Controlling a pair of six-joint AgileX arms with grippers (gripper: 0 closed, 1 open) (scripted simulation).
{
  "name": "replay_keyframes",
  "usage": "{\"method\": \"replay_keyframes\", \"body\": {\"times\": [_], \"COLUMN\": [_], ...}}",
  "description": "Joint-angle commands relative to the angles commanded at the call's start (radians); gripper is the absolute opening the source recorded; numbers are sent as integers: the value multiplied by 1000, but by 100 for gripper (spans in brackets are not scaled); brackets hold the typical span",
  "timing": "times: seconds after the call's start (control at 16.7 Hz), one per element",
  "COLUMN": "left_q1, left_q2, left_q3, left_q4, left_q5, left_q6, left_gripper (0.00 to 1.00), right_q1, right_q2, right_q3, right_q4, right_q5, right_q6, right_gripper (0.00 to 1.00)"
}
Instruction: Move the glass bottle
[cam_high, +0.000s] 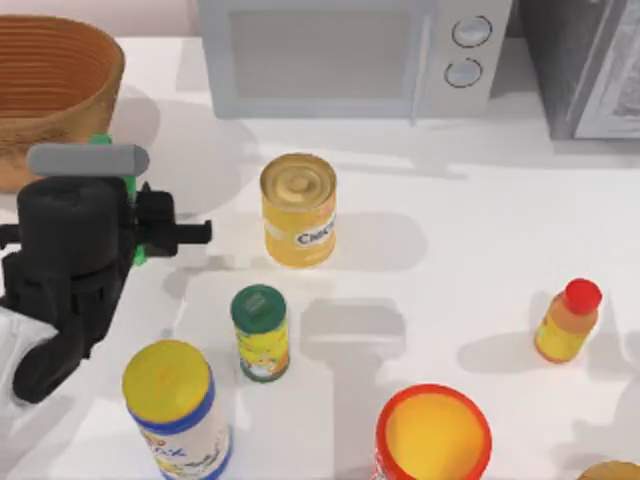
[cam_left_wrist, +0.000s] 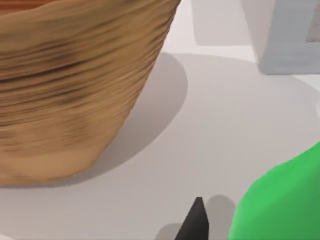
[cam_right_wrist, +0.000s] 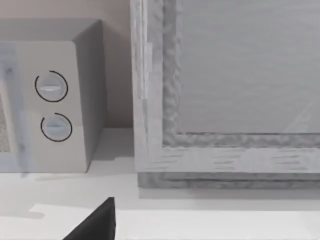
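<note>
Glass bottle at far left of surface, beside basket, mostly hidden under left gripper; judged mid-grasp, lift due next. Left wrist: green body close by one fingertip, grip state unclear. Right wrist: microwave ahead, arm idle.

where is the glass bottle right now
The glass bottle is at the table's left side in the top view, mostly hidden under the left hand, just right of the woven basket.
</note>
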Motion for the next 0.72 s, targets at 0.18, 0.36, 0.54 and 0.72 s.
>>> {"method": "replay_keyframes", "body": {"times": [0.18,0.36,0.54,0.72], "left_q1": [32,39,38,28], "left_q2": [72,170,257,313], "left_q3": [5,39,82,107], "left_q4": [49,134,219,240], "left_q5": [11,39,63,59], "left_q6": [26,30,24,6], "left_gripper": [0,0,0,0], "right_q1": [0,0,0,0], "right_q2": [0,0,0,0], "right_q3": [0,0,0,0], "right_q4": [0,0,0,0], "right_q5": [0,0,0,0], "right_q6": [0,0,0,0], "right_gripper": [100,100,100,100]}}
